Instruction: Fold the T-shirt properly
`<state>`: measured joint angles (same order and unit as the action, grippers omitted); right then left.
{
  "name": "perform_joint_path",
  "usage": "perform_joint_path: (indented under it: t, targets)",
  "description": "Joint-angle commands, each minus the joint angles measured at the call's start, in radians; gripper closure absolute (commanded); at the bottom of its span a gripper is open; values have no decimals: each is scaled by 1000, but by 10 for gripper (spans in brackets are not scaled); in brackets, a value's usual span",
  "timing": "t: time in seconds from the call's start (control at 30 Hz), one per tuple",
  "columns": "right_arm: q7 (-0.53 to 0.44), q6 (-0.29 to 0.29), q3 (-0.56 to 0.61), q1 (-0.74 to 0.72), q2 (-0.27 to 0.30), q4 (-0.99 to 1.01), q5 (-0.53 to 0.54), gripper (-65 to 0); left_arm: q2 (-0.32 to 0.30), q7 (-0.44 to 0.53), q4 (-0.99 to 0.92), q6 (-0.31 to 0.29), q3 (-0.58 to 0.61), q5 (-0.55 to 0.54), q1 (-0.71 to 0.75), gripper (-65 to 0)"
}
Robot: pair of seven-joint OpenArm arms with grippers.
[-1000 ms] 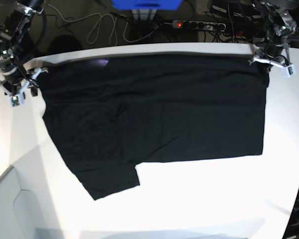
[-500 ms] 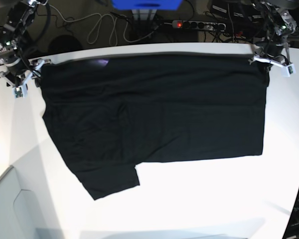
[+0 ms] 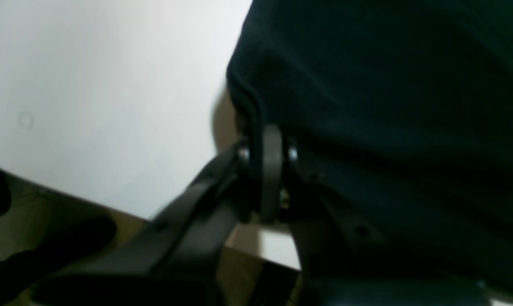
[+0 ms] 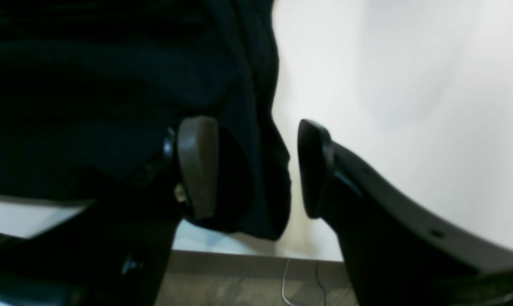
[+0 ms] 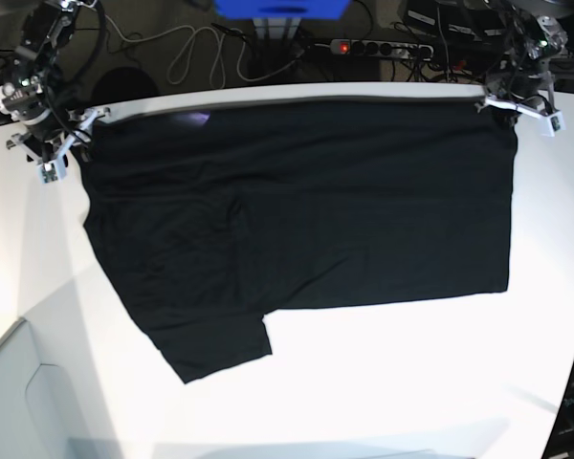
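Observation:
The black T-shirt (image 5: 306,210) lies spread flat on the white table (image 5: 392,382), plain side up, one sleeve pointing to the near left. My left gripper (image 5: 505,107) is at the shirt's far right corner. In the left wrist view it (image 3: 267,170) is shut on the T-shirt's hem (image 3: 388,85). At the far left corner is my right gripper (image 5: 75,134). The right wrist view shows it (image 4: 252,170) open, with a fold of the black cloth (image 4: 91,85) lying between its two fingers (image 4: 197,165), not pinched.
Behind the table's far edge lie a power strip (image 5: 383,47), loose cables (image 5: 191,53) and a blue object (image 5: 279,8). A lower grey surface (image 5: 19,402) shows at the near left corner. Bare white tabletop runs along the near side and right.
The right gripper has moved toward the far edge and in onto the shirt's far left corner, and its jaws have widened. The left gripper has shifted slightly toward the far edge, still holding the hem.

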<state>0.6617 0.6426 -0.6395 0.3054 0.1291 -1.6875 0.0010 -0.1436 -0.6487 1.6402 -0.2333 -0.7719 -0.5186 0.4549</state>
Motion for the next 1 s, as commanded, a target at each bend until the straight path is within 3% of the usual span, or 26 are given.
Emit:
perform_joint_path:
  t: [0.0,0.17,0.23,0.5,0.87,0.97]
  targets:
    - [-18,23,-9,-2,13,-13,7,-287,-15,19,21,-2,-10,-8,5,-22]
    - [-18,23,-12,-2,14,-20,9,-287,-12,19,48,-2,-10,-8,5,-290]
    - [-20,23,-12,-4,16,-21,9,-287,-11,19,70,-2,-10,-8,9,-350]
    - [-20,23,-65,-24,14,-59,11,-289,12,25,191,-2,-96,-8,6,-353]
    - [-10,23,-59,-176,16,-76,4,-289,-35,19,205,-2,-136,-4,-190,-355]
    - [-10,23,-12,-243,19,-35,3,-290,-37,19,185,-2,-134,2,-259,-355]
